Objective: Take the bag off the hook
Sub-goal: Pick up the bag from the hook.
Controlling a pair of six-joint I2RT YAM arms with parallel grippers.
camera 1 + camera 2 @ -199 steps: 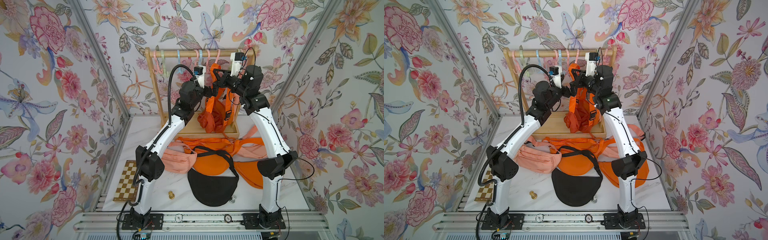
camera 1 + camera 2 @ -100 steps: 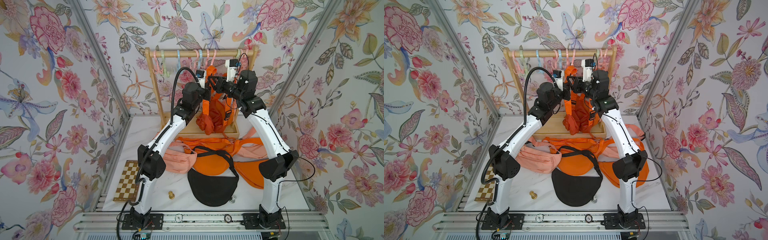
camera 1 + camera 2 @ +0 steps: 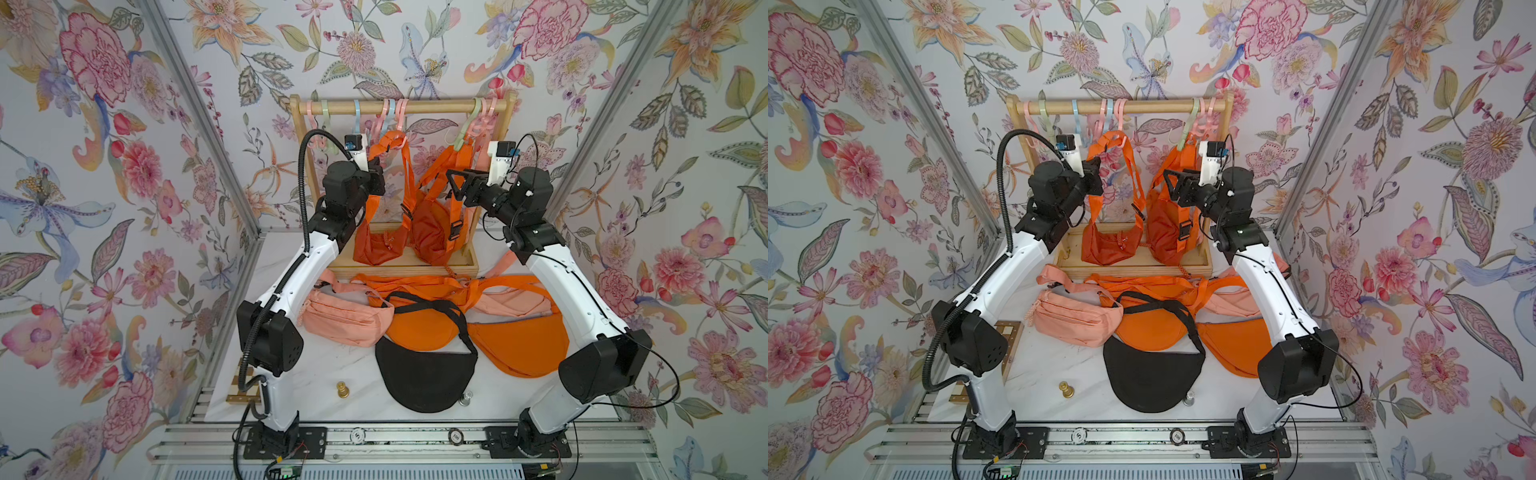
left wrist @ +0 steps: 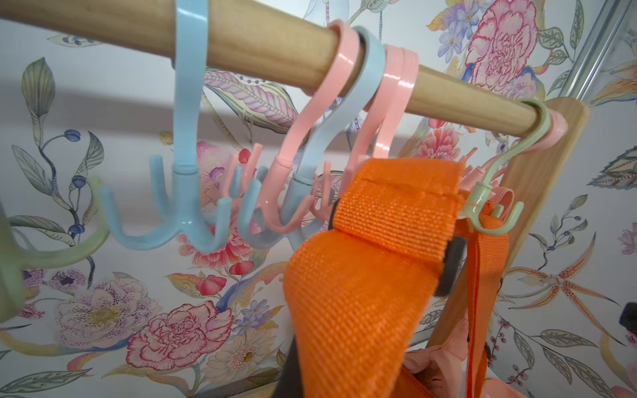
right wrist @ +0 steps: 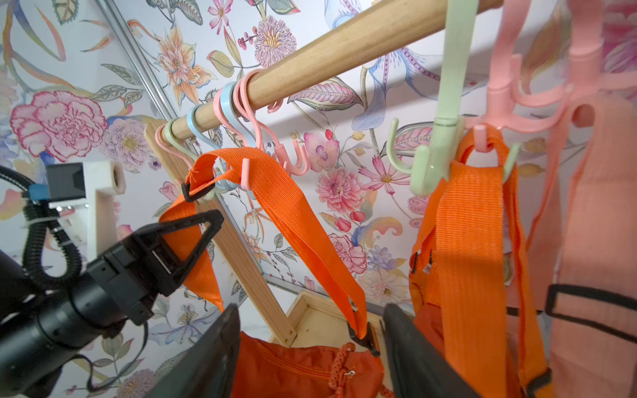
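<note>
**Floral booth, one strap pinched**

Flowered wallpaper (image 3: 124,166) closes round the white marble desk (image 3: 316,374). Nearest me, at 6 o'clock, a black bag (image 3: 424,374) lies flat. A small brass piece (image 3: 342,389) stands at its 8 o'clock and a silver one (image 3: 464,400) sits at its rim at 5 o'clock. Just behind it a peach bag (image 3: 345,318) and two flat orange bags (image 3: 523,345) overlap in a heap.

Farther on, at 12 o'clock, a wooden rack (image 3: 399,270) stands on the desk, and my left arm (image 3: 291,282) and right arm (image 3: 569,295) reach up to it from either side.

The orange bag (image 3: 380,247) I am after hangs in the rack's left half, its body low over the rack's tray. Its strap (image 5: 293,206) is looped over a prong of a pink hook (image 5: 245,169).

My left jaws are pressed together on that strap just below the hook, at the bag's 11 o'clock. My right jaws stand spread and hold nothing. They are at the bag's 2 o'clock, in front of a second orange bag (image 3: 432,237) that hangs beside it.

Farthest back, the rail (image 3: 436,107) carries a row of pink, blue and green hooks.
</note>
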